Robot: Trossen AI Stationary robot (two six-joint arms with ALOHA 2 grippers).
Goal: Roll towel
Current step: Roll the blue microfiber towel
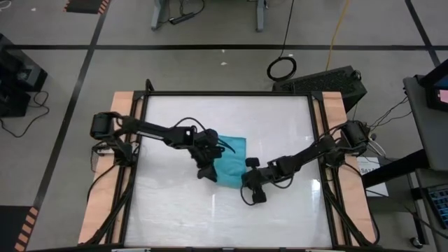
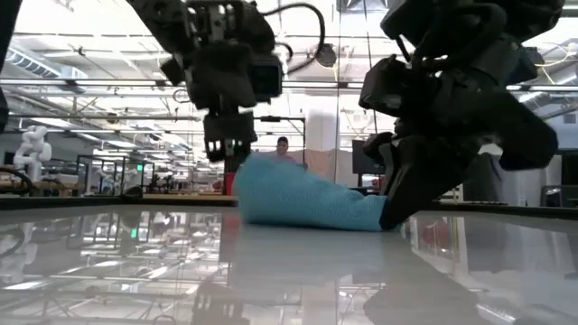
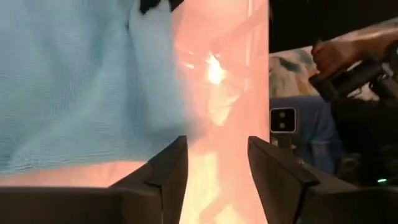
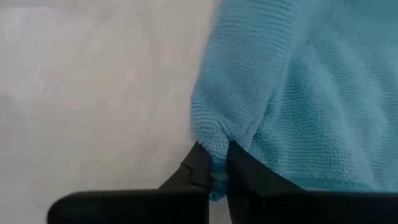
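The turquoise towel (image 1: 231, 162) lies bunched on the white table top, humped up at one end (image 2: 271, 185). My left gripper (image 1: 205, 171) hangs open just above that humped end (image 2: 226, 152). In its wrist view its fingers (image 3: 217, 162) stand apart with nothing between them and the towel (image 3: 74, 81) to one side. My right gripper (image 1: 245, 183) is down at the towel's low end (image 2: 386, 217), shut on the cloth (image 4: 212, 169). My right gripper pinches a bunched bit of the towel's edge (image 4: 214, 146) between its two fingers, at the end nearest the table's right side. The fingers slant down from the right. The cloth there puckers toward the fingers; the rest of the towel lies on the table.
Bare white table top (image 1: 280, 119) lies all around the towel, bounded by a black frame and wooden side strips (image 1: 105, 182). Beyond the far edge the low view shows the room with a person (image 2: 283, 144) far off.
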